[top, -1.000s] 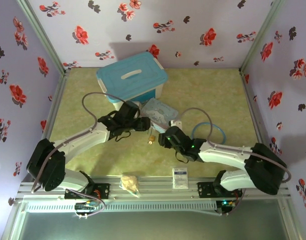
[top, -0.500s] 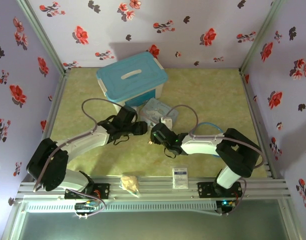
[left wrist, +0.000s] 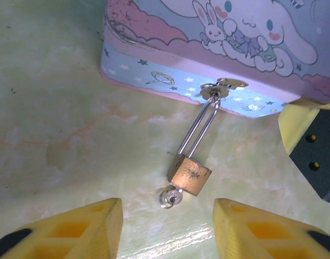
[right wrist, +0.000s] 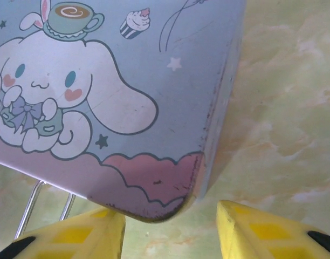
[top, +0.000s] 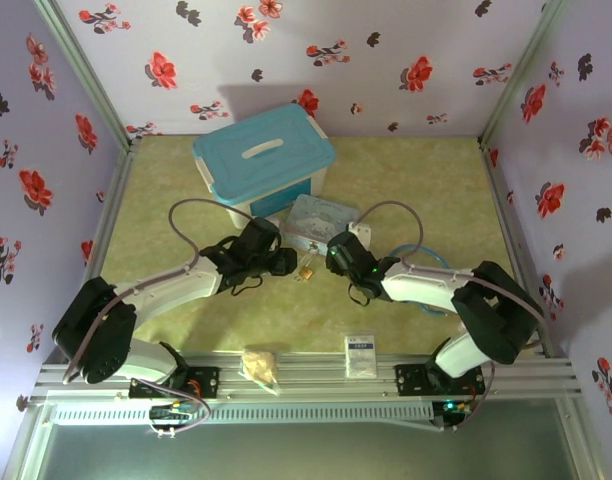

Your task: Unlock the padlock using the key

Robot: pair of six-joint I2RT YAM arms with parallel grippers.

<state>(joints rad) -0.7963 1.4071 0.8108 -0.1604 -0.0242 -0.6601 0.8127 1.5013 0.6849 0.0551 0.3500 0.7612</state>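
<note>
Pale green marbled table (left wrist: 57, 135). The padlock (left wrist: 190, 174) lies just in front of the cartoon tin (left wrist: 219, 32), its shackle through the tin's clasp. The key (left wrist: 170, 198) looks inserted, so turning remains, I judge. The 2 claws, left gripper (left wrist: 166, 218) and right gripper (right wrist: 170, 229), gape part-open and hold nothing.

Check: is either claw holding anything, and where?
Nothing held. Left claw open before the small brass padlock; right claw open by the pale-blue cartoon tin.

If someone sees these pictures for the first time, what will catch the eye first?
The pale blue cartoon tin in the middle of the table, with the small brass padlock hooked through its clasp and lying flat, a key at its bottom end. Behind it stands a big box with a blue lid.
</note>
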